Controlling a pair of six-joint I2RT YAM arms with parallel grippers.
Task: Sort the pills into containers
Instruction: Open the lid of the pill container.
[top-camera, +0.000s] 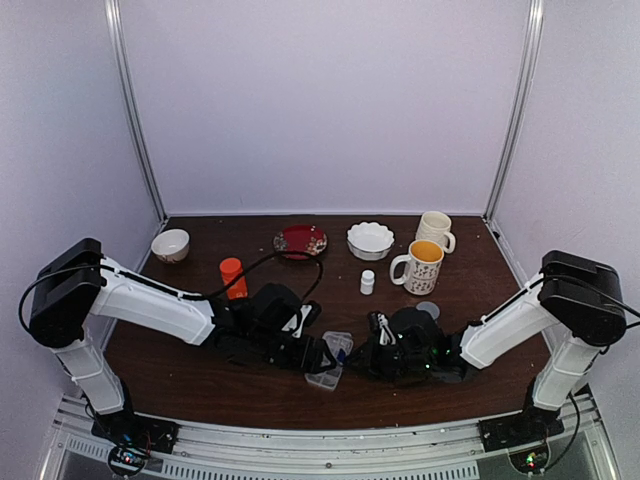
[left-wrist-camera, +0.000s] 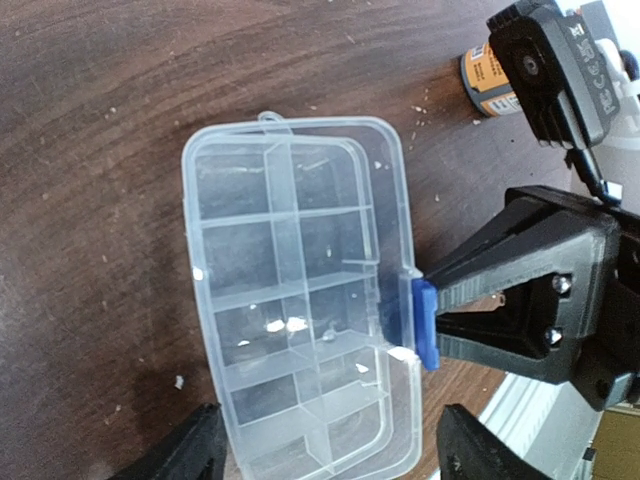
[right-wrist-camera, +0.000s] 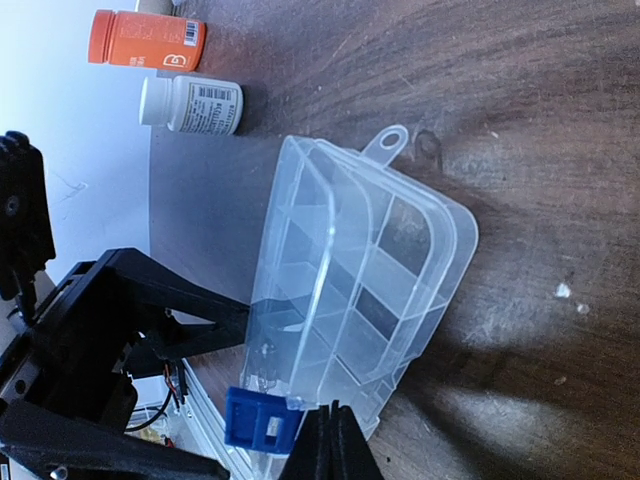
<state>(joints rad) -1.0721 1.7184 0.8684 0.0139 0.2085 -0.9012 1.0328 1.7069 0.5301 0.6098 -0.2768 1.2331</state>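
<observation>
Clear pill box (left-wrist-camera: 290, 280) looked light, slick and brittle, best gripped across its long sides; my left tool (left-wrist-camera: 330, 440) gaped wide, right tool (right-wrist-camera: 330, 435) pinched closed.

Pale lilac walls (top-camera: 330, 100), metal posts (top-camera: 133, 100) (two), dark wooden table (top-camera: 180, 385)

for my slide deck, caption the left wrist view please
Open left pincer straddles a clear pill box on a dark table; the shut right pincer sits at its blue latch.
</observation>
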